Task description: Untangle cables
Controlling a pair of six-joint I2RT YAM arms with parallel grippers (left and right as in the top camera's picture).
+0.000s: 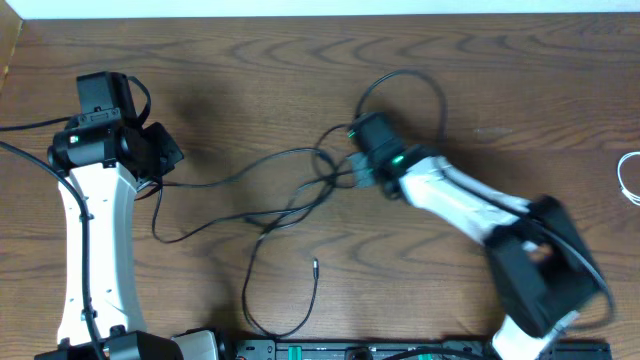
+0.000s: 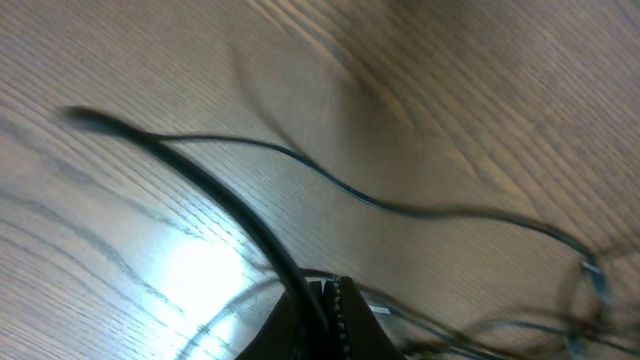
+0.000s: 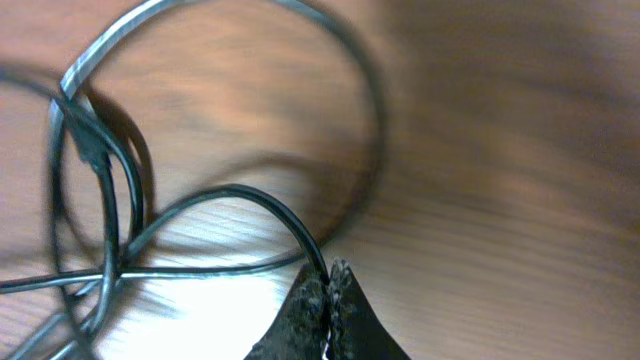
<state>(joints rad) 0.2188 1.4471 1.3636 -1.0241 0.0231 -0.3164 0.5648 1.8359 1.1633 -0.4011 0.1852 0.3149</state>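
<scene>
Overhead view shows the cables [image 1: 322,168] crossed in a knot just beside the right gripper [image 3: 328,285]. It pinches one cable tight, loops lying left of its fingers. The left gripper [image 2: 335,300] pinches a cable too. Most untangling is not done yet.

The bench [image 1: 520,70] is finished in brown wood grain, smooth, with a soft sheen where light is caught. The black cables [image 3: 240,190] are sheathed in smooth, slightly glossy plastic. The right fingers [image 3: 308,305] are faced in rough, matt black.
</scene>
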